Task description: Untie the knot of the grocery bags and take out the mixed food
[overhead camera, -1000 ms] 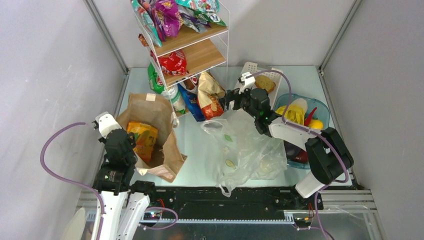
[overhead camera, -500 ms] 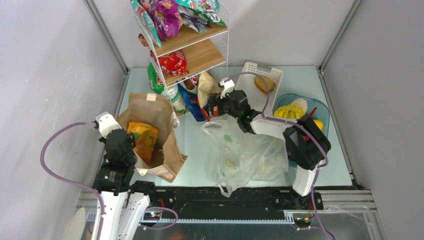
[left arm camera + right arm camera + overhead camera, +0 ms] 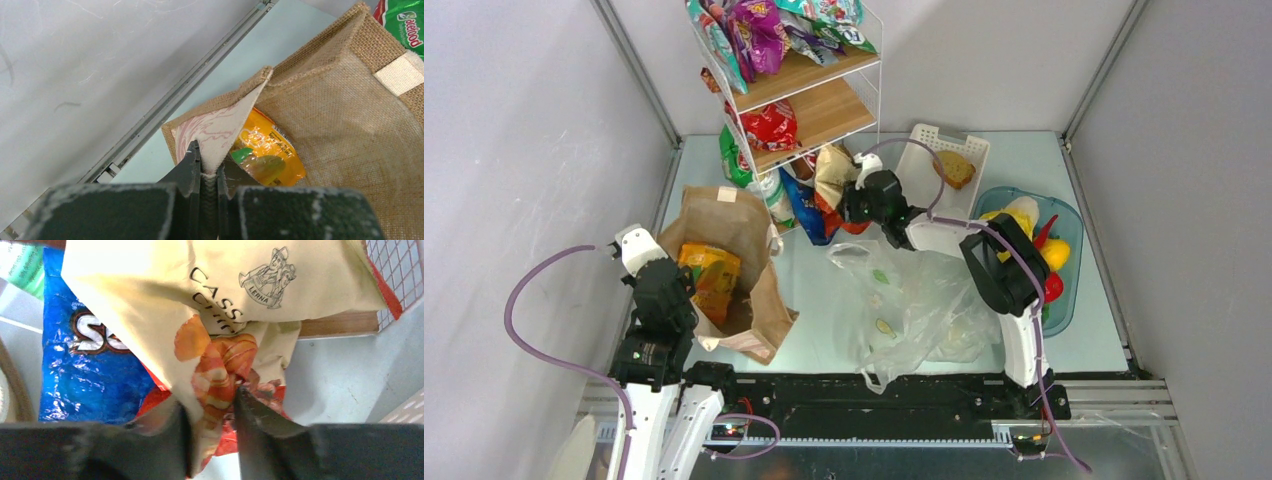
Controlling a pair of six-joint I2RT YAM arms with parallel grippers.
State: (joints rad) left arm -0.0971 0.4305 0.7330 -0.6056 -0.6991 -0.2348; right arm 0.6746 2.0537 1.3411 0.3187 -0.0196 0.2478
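The brown bag (image 3: 739, 235) stands open at the left, an orange-yellow snack packet (image 3: 709, 278) inside it. My left gripper (image 3: 662, 280) is shut on the bag's near rim (image 3: 225, 130); the packet (image 3: 267, 152) shows just past the fingers. The clear plastic bag (image 3: 919, 300) with lemon prints lies slack and crumpled mid-table. My right gripper (image 3: 849, 205) reaches the foot of the shelf. Its fingers press both sides of the lower edge of a cream-and-orange snack packet (image 3: 235, 300), and the gripper (image 3: 210, 412) is closing on it.
A wire shelf (image 3: 824, 105) full of snack bags stands at the back, more packets leaning at its foot, one of them blue (image 3: 90, 370). A white basket (image 3: 924, 158) holds bread. A blue-tinted tub (image 3: 1079, 235) at the right holds yellow fruit, a chili and a tomato.
The right arm swung left from the tub and basket to the packets at the shelf's foot, and its jaws narrowed onto the cream packet. The left arm has not moved.
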